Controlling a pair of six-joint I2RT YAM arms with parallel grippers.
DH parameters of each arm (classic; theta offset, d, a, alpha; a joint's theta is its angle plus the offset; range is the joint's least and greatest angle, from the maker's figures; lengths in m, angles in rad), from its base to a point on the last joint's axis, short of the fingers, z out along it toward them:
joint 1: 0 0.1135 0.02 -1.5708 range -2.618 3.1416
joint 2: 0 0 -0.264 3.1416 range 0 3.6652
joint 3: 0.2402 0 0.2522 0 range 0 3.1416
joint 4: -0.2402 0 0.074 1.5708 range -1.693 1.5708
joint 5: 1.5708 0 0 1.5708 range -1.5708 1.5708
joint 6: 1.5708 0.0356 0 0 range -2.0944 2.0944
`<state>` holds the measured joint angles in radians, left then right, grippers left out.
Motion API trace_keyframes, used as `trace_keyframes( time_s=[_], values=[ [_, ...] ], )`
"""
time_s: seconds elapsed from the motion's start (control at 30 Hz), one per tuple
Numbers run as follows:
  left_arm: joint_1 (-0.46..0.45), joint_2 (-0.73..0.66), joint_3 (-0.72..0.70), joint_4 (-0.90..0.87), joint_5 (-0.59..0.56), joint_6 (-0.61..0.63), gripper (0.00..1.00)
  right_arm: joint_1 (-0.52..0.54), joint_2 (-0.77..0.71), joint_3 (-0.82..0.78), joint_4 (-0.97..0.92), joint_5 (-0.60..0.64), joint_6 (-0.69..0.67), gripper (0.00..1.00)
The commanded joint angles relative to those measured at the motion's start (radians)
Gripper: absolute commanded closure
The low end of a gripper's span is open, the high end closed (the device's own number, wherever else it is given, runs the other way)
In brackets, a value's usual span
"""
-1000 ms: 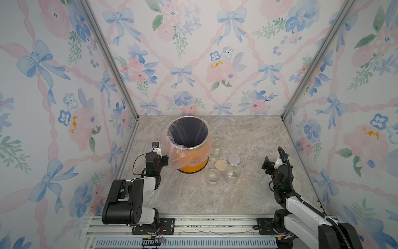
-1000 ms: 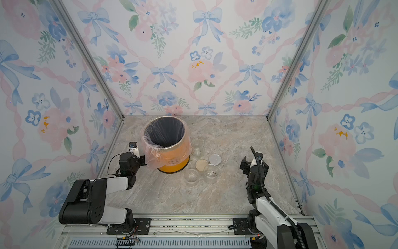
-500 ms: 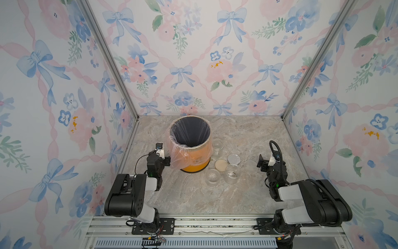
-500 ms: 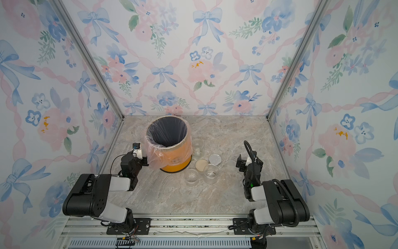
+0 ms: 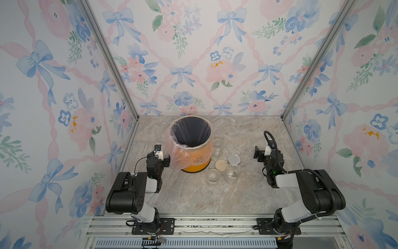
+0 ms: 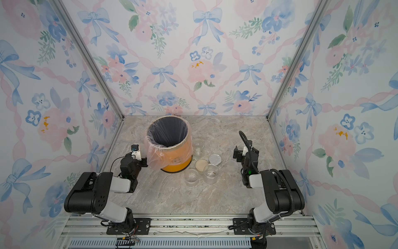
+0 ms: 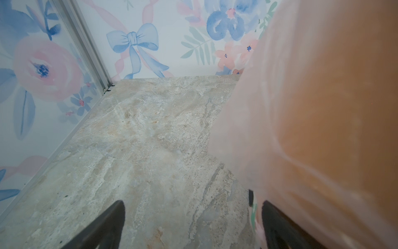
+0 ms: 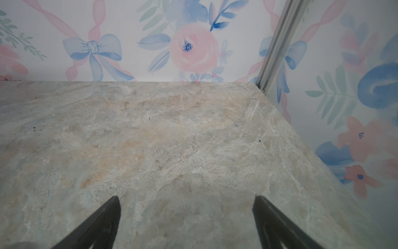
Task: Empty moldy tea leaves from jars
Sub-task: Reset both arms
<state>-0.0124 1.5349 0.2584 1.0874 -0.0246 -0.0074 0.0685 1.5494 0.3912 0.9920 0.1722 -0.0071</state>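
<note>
- Colourless clear jars stand lidless and upright on the right-arm side of the bin (image 5: 190, 148). In both top views the rear jar (image 5: 217, 147) (image 6: 198, 147) sits just beside the bin's wall.
- The near jar (image 5: 212, 177) stands ahead of the bin's base, toward the robot. The outer jar (image 5: 232, 173) stands just beside it, farther from the bin.
- A thin dark fleck (image 5: 233, 173) lies in the outer jar. I cannot see tea leaves as a mass in any jar, and the bin's dark inside does not show its contents.
- Three lids lie flat on the table (image 5: 193, 200). The beige lid (image 5: 221, 165) is nearest the bin, between its base and the two front jars. The silver lid (image 5: 233, 159) lies just beyond the beige one. The translucent lid (image 5: 250, 166) is farthest from the bin.
- The bin is orange, and its clear plastic liner (image 5: 176, 157) is folded over the rim and hangs down the outside.
- The left gripper (image 5: 159, 158) (image 7: 191, 226) hangs low at the bin's other side. Its jaws are spread wide and hold nothing, and one finger (image 7: 277, 224) is right against the hanging liner.
- The right gripper (image 5: 267, 154) (image 8: 185, 220) hangs well apart from the bin, just past the translucent lid. Its jaws are also spread wide, with only bare table between them.
</note>
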Motion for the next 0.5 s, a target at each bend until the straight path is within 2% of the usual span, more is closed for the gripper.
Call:
trace_keyframes(
  time_s=[0.0, 0.47],
  values=[
    [0.003, 0.007, 0.012, 0.021, 0.013, -0.016, 0.02, -0.023, -0.009, 0.007, -0.115, -0.043, 0.013, 0.03],
    [-0.021, 0.009, 0.013, 0.024, -0.035, -0.005, 0.02, -0.001, -0.012, 0.006, -0.117, -0.005, 0.001, 0.04]
  ],
)
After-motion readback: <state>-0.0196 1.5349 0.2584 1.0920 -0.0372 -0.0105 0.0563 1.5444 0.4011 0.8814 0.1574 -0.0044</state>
